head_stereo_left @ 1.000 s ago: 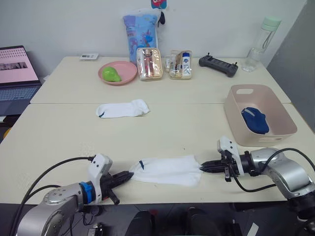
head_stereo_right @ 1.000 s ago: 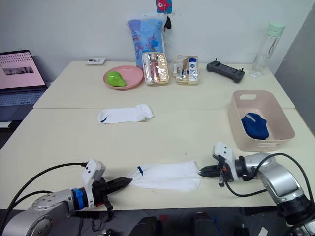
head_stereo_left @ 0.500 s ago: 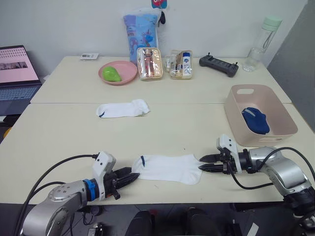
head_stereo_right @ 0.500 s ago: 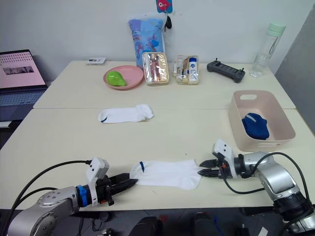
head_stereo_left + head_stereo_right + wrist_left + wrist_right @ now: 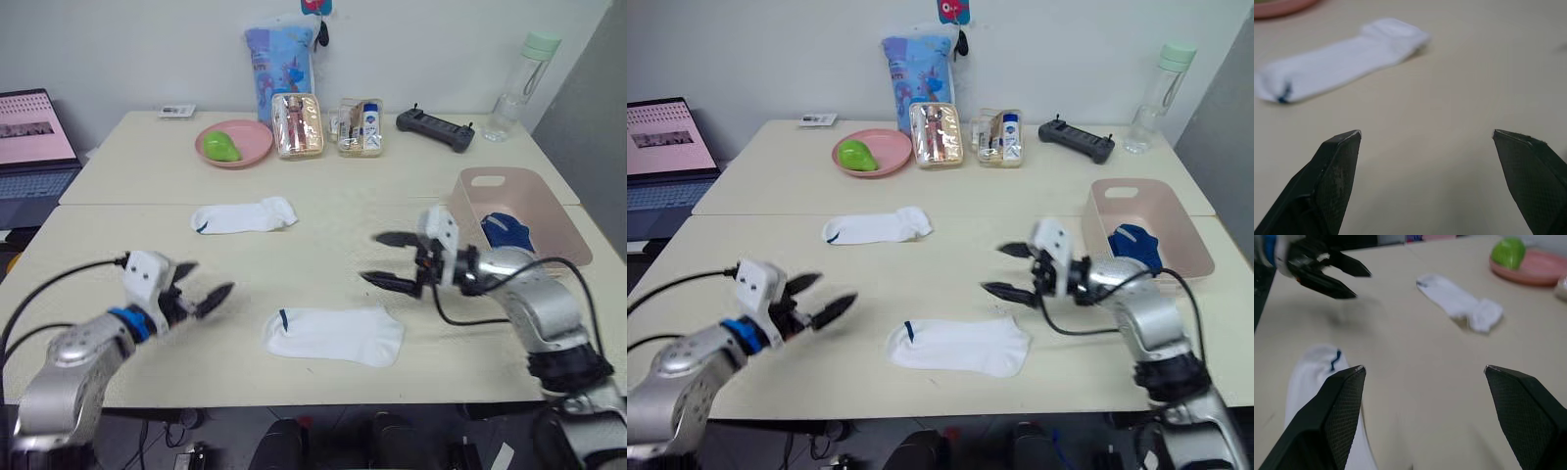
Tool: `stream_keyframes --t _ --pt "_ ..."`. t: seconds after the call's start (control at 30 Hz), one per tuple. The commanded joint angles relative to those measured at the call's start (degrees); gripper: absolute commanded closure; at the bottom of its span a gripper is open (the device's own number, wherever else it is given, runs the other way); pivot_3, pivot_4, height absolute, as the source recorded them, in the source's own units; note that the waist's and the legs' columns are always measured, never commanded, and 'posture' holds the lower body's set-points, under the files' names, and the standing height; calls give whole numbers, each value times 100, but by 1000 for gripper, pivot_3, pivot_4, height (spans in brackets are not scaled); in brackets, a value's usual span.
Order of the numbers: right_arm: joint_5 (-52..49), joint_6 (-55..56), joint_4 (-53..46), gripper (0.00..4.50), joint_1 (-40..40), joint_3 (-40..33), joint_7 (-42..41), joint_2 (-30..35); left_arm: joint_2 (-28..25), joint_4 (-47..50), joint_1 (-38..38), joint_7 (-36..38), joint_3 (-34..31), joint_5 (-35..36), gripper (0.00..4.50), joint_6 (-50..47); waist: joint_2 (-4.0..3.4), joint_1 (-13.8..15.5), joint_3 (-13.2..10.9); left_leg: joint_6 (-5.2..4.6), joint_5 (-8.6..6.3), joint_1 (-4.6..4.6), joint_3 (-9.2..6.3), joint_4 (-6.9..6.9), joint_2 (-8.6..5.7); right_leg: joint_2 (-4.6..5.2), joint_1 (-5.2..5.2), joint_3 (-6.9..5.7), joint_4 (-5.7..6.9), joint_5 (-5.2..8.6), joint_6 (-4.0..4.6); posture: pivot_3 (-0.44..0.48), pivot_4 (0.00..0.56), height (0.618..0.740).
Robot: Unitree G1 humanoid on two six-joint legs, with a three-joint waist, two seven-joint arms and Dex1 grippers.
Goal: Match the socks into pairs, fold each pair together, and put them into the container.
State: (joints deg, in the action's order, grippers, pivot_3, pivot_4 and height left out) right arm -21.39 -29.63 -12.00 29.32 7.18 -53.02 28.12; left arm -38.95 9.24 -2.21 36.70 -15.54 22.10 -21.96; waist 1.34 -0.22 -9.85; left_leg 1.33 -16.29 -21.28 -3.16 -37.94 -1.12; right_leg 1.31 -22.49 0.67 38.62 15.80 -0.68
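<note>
– Where's the near white sock (image 5: 333, 335)?
– Flat on the desk (image 5: 118, 250), lower centre, lying left-right, dark-marked toe leftward.
– And the tools?
– Left tool (image 5: 201, 296) and right tool (image 5: 387, 259) both gape wide, empty, flanking it.

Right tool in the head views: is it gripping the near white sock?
No. The right tool hangs open above the table, apart from the near white sock, which lies flat.
</note>
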Motion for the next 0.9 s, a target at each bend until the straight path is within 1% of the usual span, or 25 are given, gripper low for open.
stream_keyframes --t 0.03,0.1,0.13,0.17,0.23,0.3,0.37,0.43,0.5,0.57,0.63,0.73,0.9 --pt "63 -61 -303 345 233 7 459 -227 114 -757 -692 -147 496 -680 35 654 3 11 2 1 0 -7 0 0 -1 2 -5 1 -2 -1 -2 0 150 740" --pt "149 -2 -288 345 240 110 619 -358 371 -1846 -1616 -241 916 -1083 35 1019 12 81 7 1 0 -22 -8 -3 -12 11 -16 -8 -6 -2 -3 0 150 740" --pt "187 35 -272 345 234 143 670 -395 471 -2274 -1937 -271 1032 -1225 35 1175 15 118 9 2 1 -53 -16 -11 -16 15 -46 -18 -3 -6 -7 0 150 740" --pt "227 65 -261 345 218 160 702 -408 520 -2683 -2198 -239 1183 -1412 35 1421 19 119 7 4 3 -79 -18 -20 -21 17 -72 -19 10 -8 -10 0 150 740" --pt "275 77 -234 345 216 190 713 -422 573 -3324 -2578 -135 1407 -1673 35 1856 22 111 6 4 3 -94 -7 -23 -20 19 -88 -10 15 -11 -13 0 150 740" --pt "318 95 -234 345 191 216 762 -416 759 -4197 -3168 -91 1556 -1816 35 2276 23 67 5 4 3 -100 5 -22 -21 19 -99 0 14 -12 -13 0 150 740" --pt "308 36 -260 345 60 194 878 -439 1081 -5049 -3814 -68 1595 -1837 35 2561 28 57 3 3 4 -106 3 -22 -19 18 -105 -7 18 -12 -13 0 150 740" --pt "346 55 -318 345 -57 212 893 -390 1224 -5658 -4209 -23 1736 -2046 35 2895 29 41 2 2 4 -112 -3 -24 -18 18 -108 -15 25 -11 -13 0 150 740" --pt "348 32 -359 345 -92 190 926 -385 1279 -6096 -4435 10 1801 -2168 35 3132 29 13 2 2 4 -113 0 -26 -19 18 -107 -14 25 -12 -13 0 150 740" --pt "360 6 -370 345 -97 166 982 -401 1343 -6469 -4632 31 1781 -2187 35 3257 29 -51 2 1 4 -111 11 -26 -20 17 -110 -3 27 -12 -14 0 150 740" --pt "370 -12 -432 345 -139 119 1058 -374 1433 -6902 -4881 157 1896 -2326 35 3254 30 -90 2 1 4 -110 12 -26 -19 17 -112 -2 31 -12 -14 0 150 740" --pt "370 -26 -477 345 -165 117 1088 -355 1421 -7244 -5043 59 2033 -2578 626 3492 31 -107 2 0 5 -110 4 -27 -17 12 -113 -11 37 -12 -14 0 150 740" --pt "320 -118 -607 345 -232 44 1171 -317 1369 -7355 -5079 126 1992 -2635 2261 3402 31 -130 1 0 5 -108 2 -30 -18 12 -111 -9 40 -14 -17 0 150 740"
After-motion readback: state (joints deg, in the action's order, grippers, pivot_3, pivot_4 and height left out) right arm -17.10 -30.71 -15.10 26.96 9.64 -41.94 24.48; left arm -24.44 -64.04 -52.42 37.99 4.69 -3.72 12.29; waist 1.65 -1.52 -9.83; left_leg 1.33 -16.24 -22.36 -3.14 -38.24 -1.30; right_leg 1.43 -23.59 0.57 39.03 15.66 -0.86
